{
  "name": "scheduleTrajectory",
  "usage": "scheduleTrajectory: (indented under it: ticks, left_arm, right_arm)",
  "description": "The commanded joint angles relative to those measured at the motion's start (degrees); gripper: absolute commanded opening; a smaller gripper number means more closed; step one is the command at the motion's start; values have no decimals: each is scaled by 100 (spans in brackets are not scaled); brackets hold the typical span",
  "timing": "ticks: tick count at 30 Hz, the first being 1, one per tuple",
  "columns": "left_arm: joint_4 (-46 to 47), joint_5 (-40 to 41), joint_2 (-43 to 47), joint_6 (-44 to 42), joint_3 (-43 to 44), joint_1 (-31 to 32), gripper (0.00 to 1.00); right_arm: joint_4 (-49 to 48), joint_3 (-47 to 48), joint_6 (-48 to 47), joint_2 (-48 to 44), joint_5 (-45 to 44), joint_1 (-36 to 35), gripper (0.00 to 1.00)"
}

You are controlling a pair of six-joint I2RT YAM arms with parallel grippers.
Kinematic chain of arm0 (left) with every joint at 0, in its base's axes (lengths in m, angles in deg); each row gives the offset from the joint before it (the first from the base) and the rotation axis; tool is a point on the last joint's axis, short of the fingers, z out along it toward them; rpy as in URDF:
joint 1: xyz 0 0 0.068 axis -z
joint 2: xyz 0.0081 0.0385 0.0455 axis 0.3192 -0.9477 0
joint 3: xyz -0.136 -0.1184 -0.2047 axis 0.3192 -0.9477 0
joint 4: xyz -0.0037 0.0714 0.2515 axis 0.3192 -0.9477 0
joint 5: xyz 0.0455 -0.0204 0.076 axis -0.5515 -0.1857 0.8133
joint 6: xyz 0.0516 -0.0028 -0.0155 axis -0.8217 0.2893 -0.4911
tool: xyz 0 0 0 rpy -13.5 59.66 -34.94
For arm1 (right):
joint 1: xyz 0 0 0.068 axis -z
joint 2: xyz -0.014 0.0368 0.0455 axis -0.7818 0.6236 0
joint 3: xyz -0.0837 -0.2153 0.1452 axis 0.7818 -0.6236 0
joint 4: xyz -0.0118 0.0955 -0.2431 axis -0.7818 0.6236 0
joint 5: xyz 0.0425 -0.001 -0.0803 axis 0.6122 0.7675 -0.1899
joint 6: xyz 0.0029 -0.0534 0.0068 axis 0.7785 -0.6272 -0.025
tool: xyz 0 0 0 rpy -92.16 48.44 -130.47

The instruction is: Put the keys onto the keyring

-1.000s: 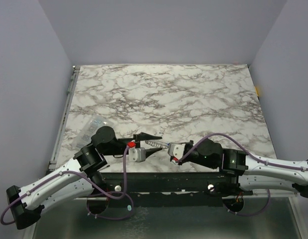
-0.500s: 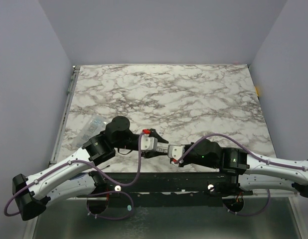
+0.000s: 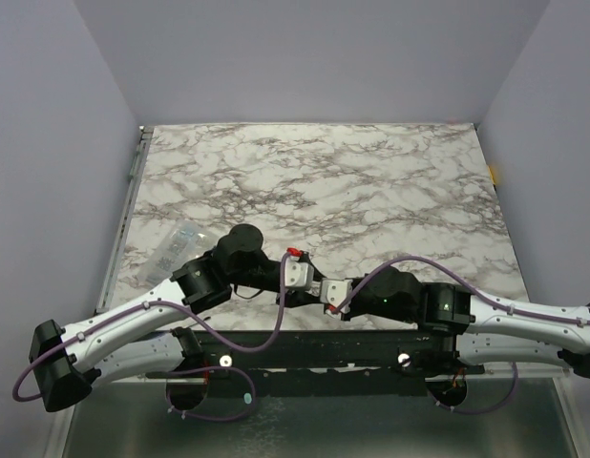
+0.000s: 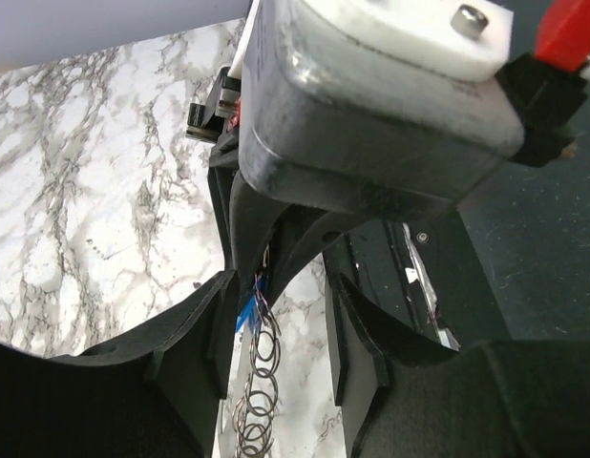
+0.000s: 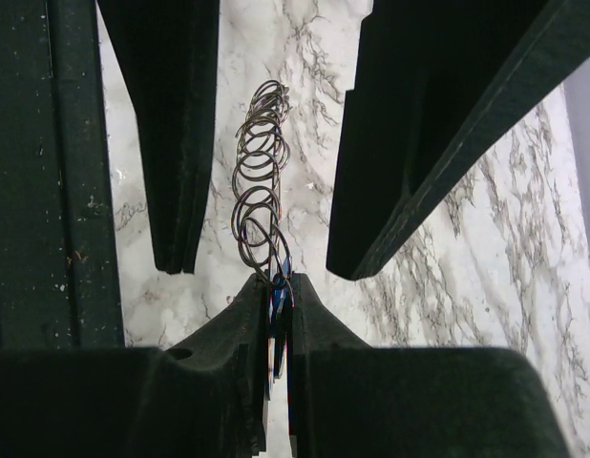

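The right end effector (image 5: 278, 282) is pinching almost shut on the blue key (image 5: 275, 305), and a chain of thin wire loops (image 5: 255, 181) is trailing from it over the tabletop (image 5: 305, 57). The left end effector (image 4: 279, 320) is straddling that chain half open, touching nothing, probably lining up to take it. I cannot tell which loop is the keyring.

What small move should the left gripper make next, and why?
Probably close the left gripper gently on the chain of wire rings. Its jaws stand open on either side of the chain, while the right gripper is shut on the blue key at the chain's end, so that end is held.
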Motion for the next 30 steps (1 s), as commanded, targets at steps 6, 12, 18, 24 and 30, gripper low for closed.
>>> scheduleTrajectory:
  ticks: [6,12,18,24,30]
  left_arm:
    - [227,459,-310,127,-113,113,45]
    - [222,704,-337,111,-153,112,41]
    - [223,770,-363,92,-195,117,37]
    - [227,741,-431,51,-228,120,25]
    - [268,725,-418,26,-209,120,0]
  right_arm:
    - [-44,204,33,2,30,-37,1]
    - [-41,190,44,-6,40,-45,1]
    - [-60,205,53,14,55,-38,1]
    - [-60,183,21,10,20,-38,1]
    - [-155,159,28,-14,-62,-37,1]
